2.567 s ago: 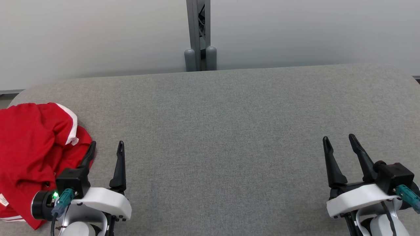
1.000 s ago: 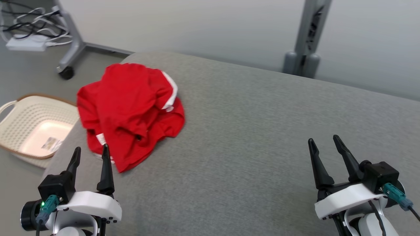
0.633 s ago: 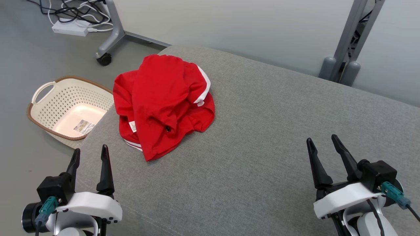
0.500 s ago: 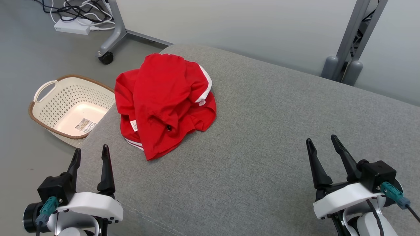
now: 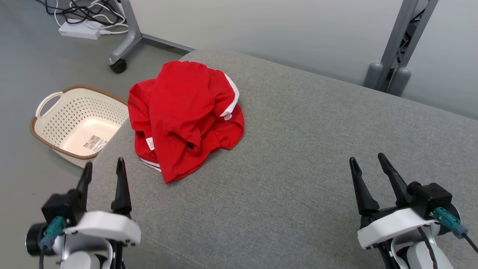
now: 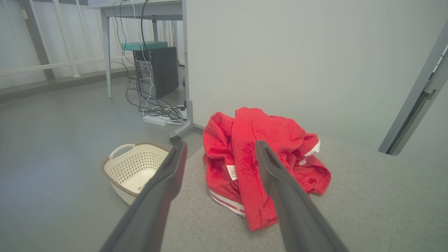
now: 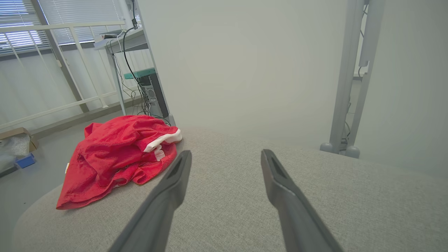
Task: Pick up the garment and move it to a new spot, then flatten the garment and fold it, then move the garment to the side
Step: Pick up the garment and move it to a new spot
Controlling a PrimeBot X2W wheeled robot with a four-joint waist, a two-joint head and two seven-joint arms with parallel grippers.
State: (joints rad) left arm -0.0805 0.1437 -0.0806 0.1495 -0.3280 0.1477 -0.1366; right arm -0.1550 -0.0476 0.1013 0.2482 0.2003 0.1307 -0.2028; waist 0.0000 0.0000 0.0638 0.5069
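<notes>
The garment [image 5: 183, 116] is a crumpled red piece with white stripes, lying in a heap near the left end of the grey padded table [image 5: 298, 149]. It also shows in the left wrist view as the garment [image 6: 259, 164] and in the right wrist view as the garment [image 7: 119, 154]. My left gripper [image 5: 104, 167] hovers open at the table's near left edge, a short way short of the heap. Far to the right, my right gripper [image 5: 368, 160] stands open over bare table. Nothing is between either pair of fingers.
A cream perforated basket [image 5: 56, 112] sits on the floor left of the table. Behind it are a wheeled stand leg [image 5: 123, 52] and a power strip with cables [image 5: 80, 28]. A grey post [image 5: 396, 56] rises behind the table's far edge against a pale wall.
The head camera turned left, bringing the garment and the basket toward the middle. In the last half second the left gripper edged slightly up; the garment lies unchanged.
</notes>
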